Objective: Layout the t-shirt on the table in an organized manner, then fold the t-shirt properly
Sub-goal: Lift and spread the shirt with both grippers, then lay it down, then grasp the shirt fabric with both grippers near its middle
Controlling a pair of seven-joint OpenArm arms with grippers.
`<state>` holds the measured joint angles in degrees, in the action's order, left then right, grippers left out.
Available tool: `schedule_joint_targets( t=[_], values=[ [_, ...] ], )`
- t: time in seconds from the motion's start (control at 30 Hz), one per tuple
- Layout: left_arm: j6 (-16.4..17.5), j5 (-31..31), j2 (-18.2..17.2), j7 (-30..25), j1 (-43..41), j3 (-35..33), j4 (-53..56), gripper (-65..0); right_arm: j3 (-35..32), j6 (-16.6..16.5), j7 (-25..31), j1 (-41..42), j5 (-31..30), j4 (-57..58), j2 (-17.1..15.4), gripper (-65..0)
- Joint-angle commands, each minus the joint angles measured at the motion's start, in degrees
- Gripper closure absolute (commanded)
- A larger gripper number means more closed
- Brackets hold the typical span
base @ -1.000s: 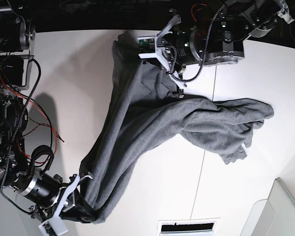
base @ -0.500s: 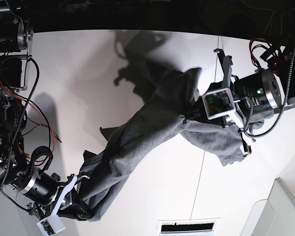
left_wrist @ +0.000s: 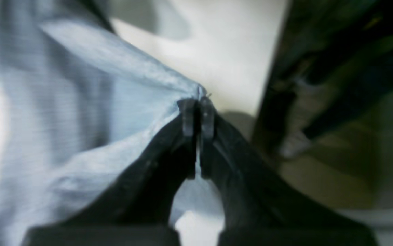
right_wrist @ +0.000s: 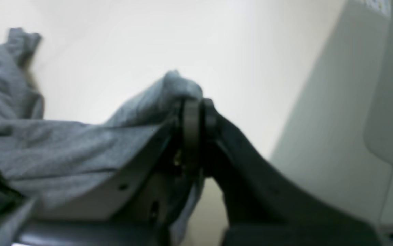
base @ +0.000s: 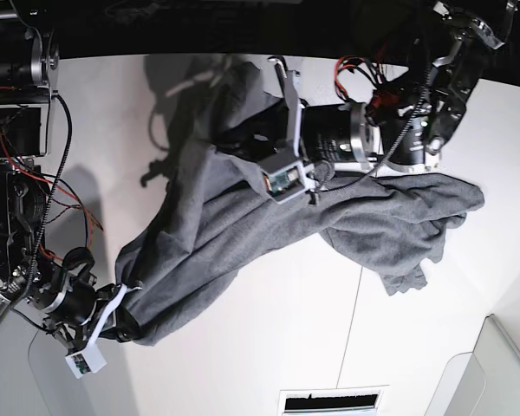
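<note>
White table [base: 269, 338] with a thin dark seam fills the base view, black background along the far edge. We see the t-shirt [base: 234, 234] strung between both arms, most of it off the surface, a bunched part lying on the table toward the right of that view.

Change over the last second: the left gripper [left_wrist: 198, 102] swung its pinched edge far out to the side, then back toward the far centre of the table, and the right gripper [right_wrist: 196, 106] shifted slightly outward near the front corner. The cloth between them now looks less twisted. We judge this a shake-out to spread the shirt; layout not done, folding not begun.

Both claws clenched on grey fabric: left pinches a thin edge, right grips a thicker wad.

No brand, label or readable writing visible; the shirt is plain.
</note>
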<state>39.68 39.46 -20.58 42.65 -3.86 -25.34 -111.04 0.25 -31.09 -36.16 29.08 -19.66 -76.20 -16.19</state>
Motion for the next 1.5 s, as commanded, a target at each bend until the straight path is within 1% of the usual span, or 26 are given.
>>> schedule_joint_targets(
  t=[0.0,0.1,0.2,0.37,0.47,0.5,0.6,0.67,0.7,0.77,0.8,0.83,0.87,0.93,1.03,1.13,1.2,1.33,1.47],
  values=[
    [0.3,0.3,0.9,-1.5,1.0,-1.0,0.6,0.0,0.8,0.0,1.8,1.8,-0.9,-0.3,-0.3,0.0],
    [0.3,-2.0,3.8,-1.7,1.8,-3.6,4.5,0.0,3.0,0.0,1.7,1.8,-0.2,0.7,-0.3,0.0],
    [0.3,-2.3,5.9,-1.7,2.9,-3.9,7.1,0.0,5.9,0.0,1.9,1.9,-0.1,0.7,-0.3,0.0],
    [0.3,-2.0,7.6,-1.8,4.9,-4.0,7.9,0.0,11.1,0.0,2.1,1.8,-0.1,0.7,-0.3,0.0],
    [0.3,-2.1,8.4,-3.1,4.9,-4.0,7.9,0.0,13.0,0.0,2.1,1.8,-0.1,0.7,-0.3,0.0],
    [0.3,-2.1,8.6,-3.4,4.9,-4.0,7.9,0.0,13.2,0.0,2.1,1.7,-0.1,0.7,-0.3,-3.4],
    [0.3,-3.4,9.4,-4.3,4.9,-4.5,7.9,0.0,13.2,0.0,1.9,1.4,-0.1,0.8,-0.3,-18.3],
    [0.3,-4.3,10.1,-4.3,4.9,-4.7,8.0,0.0,13.2,0.3,1.9,0.9,-0.1,0.8,-0.3,-26.3],
    [0.3,-4.7,10.3,-4.3,4.9,-4.7,8.0,-5.5,13.2,0.4,1.9,0.6,-0.4,0.8,-0.3,-28.7],
    [0.3,-4.7,10.4,-4.3,5.0,-4.7,8.0,-21.6,13.2,1.3,1.9,-0.2,-0.8,0.8,-0.3,-29.4],
    [0.3,-4.7,10.4,-4.3,5.0,-4.7,8.0,-28.6,13.2,1.8,1.8,-0.7,-1.3,0.8,-0.3,-29.4],
    [0.3,-4.6,10.4,-4.3,4.9,-4.7,8.0,-33.1,13.2,2.6,1.8,-1.3,-1.6,0.8,-0.3,-29.4],
    [0.3,-4.6,10.4,-4.2,4.9,-4.7,8.0,-34.3,13.3,3.0,1.5,-1.8,-2.3,0.8,-0.3,-29.3],
    [0.3,-4.6,10.4,-3.8,4.8,-4.7,8.0,-34.2,13.5,4.3,0.7,-3.0,-3.5,0.8,-0.3,-29.3],
    [0.3,-4.3,10.3,-3.7,4.8,-4.7,8.0,-34.2,15.1,4.1,-2.9,-4.6,-6.8,0.8,-0.1,-29.3],
    [0.3,-4.3,10.0,-3.6,4.8,-3.5,8.0,-34.2,18.1,1.9,-6.1,-7.2,-11.3,0.6,-0.2,-29.3],
    [0.3,-4.4,9.8,-3.1,4.8,-1.3,8.0,-34.2,20.5,0.6,-7.7,-9.5,-14.3,0.5,-0.2,-29.3],
    [0.3,-3.7,7.6,-3.2,4.8,4.7,8.0,-34.2,25.4,0.2,-8.3,-15.4,-18.1,0.5,-0.2,-29.3],
    [0.3,-2.8,4.8,-3.2,4.8,8.1,8.0,-34.2,26.2,0.1,-8.4,-21.4,-18.1,0.5,-0.1,-29.3]
  ],
)
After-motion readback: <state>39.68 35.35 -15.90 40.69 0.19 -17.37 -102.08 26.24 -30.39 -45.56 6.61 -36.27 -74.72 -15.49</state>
